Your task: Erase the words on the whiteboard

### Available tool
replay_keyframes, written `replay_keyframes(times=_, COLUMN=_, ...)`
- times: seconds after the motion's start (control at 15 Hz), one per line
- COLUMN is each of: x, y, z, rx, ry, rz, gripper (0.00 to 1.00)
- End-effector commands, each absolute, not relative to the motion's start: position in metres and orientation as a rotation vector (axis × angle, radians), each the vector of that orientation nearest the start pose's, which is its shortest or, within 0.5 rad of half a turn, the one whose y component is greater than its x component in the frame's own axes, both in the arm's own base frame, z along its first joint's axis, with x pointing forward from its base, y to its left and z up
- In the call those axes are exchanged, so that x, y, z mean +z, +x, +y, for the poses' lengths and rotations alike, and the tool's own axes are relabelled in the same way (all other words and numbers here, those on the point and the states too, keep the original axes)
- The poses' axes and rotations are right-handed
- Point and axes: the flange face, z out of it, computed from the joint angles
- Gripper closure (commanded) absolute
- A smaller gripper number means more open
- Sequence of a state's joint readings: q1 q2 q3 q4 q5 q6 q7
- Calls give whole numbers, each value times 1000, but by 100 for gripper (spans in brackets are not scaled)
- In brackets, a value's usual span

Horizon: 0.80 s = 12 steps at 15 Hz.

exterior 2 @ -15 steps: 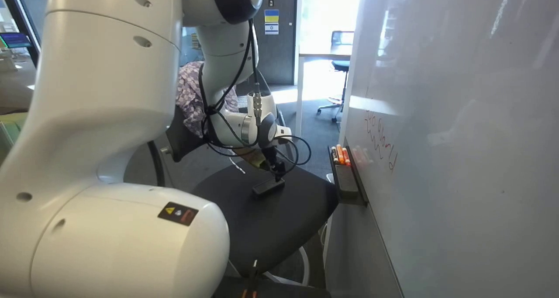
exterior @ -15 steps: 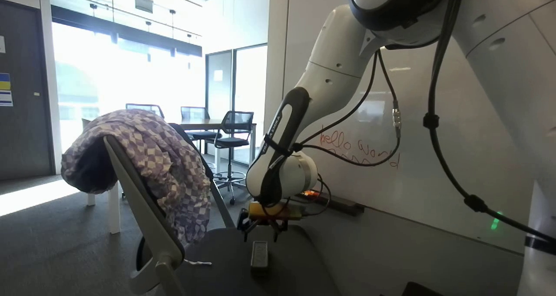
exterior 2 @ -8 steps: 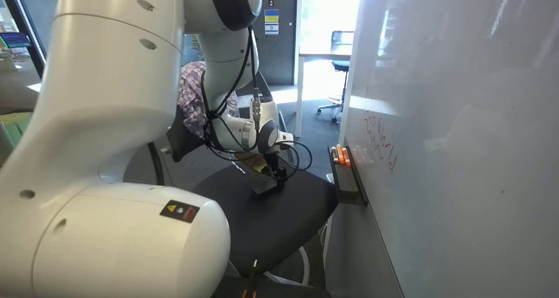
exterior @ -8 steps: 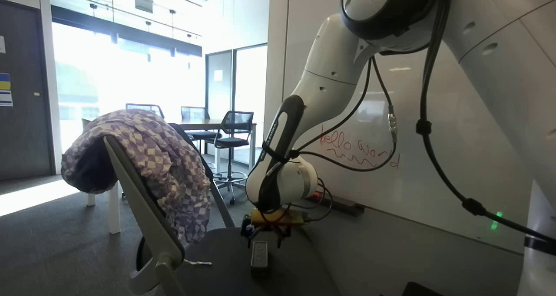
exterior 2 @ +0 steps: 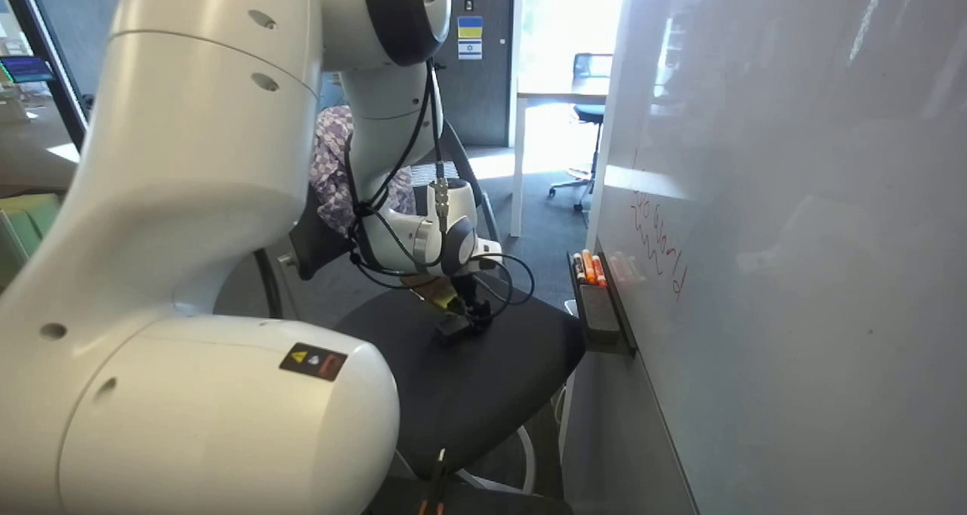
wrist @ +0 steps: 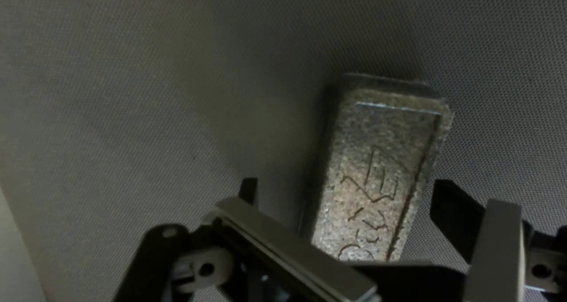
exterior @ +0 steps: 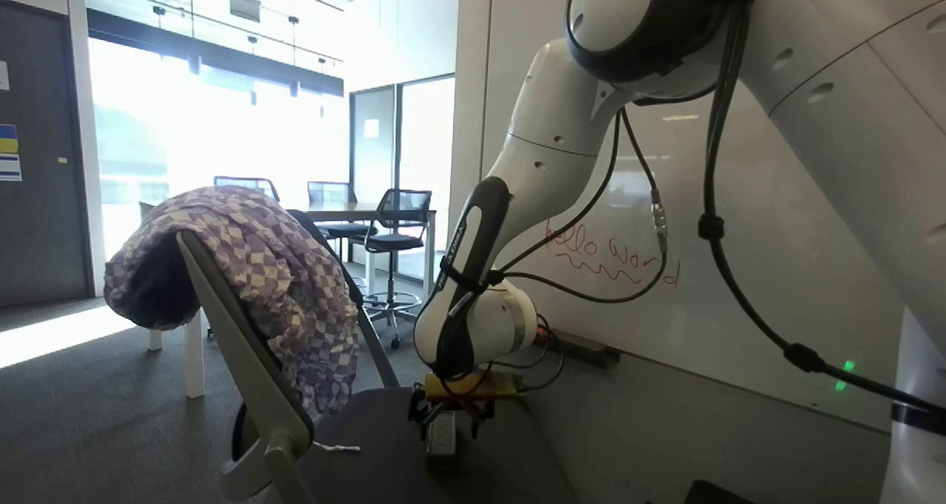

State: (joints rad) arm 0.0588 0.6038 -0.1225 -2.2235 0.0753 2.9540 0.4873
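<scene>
The words [exterior: 624, 253] are thin red handwriting on the glossy whiteboard [exterior: 628, 319]. In an exterior view the words [exterior 2: 665, 247] also show on the whiteboard [exterior 2: 816, 198]. A grey block-shaped eraser [exterior: 442, 446] lies on the dark chair seat [exterior 2: 453, 394]. My gripper [exterior: 449, 431] is open and low over the eraser, pointing down. In the wrist view the eraser [wrist: 376, 169], with dark pen marks on top, lies between the open fingers [wrist: 452, 213], with a gap at each side. Its near end is hidden by the gripper. The other exterior picture shows the gripper [exterior 2: 477, 323] partly covering the eraser.
The ledge tray [exterior 2: 625, 326] at the board's lower edge holds several markers [exterior 2: 589, 267] and a dark block [exterior 2: 599, 307]. A checkered cloth [exterior: 273, 290] hangs over the chair's backrest. Cables [exterior 2: 521, 296] loop out beside the gripper. The board stands right beside the chair seat.
The arm has lowered, bringing the gripper down to the eraser, which has not moved. The fingers stay apart and now stand at the eraser's sides. The words look the same.
</scene>
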Motion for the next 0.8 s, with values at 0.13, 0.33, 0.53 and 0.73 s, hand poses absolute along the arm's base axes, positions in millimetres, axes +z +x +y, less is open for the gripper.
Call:
replay_keyframes(times=0.13, x=113, y=545, z=-42, rx=-219, ry=-3016, rz=923, gripper=0)
replay_keyframes(times=0.33, x=114, y=546, z=-43, rx=-222, ry=-3016, rz=923, gripper=0)
replay_keyframes(times=0.53, x=114, y=546, z=-43, rx=-222, ry=-3016, rz=923, gripper=0)
replay_keyframes(times=0.73, x=107, y=542, z=-33, rx=-233, ry=-3029, rz=898, gripper=0)
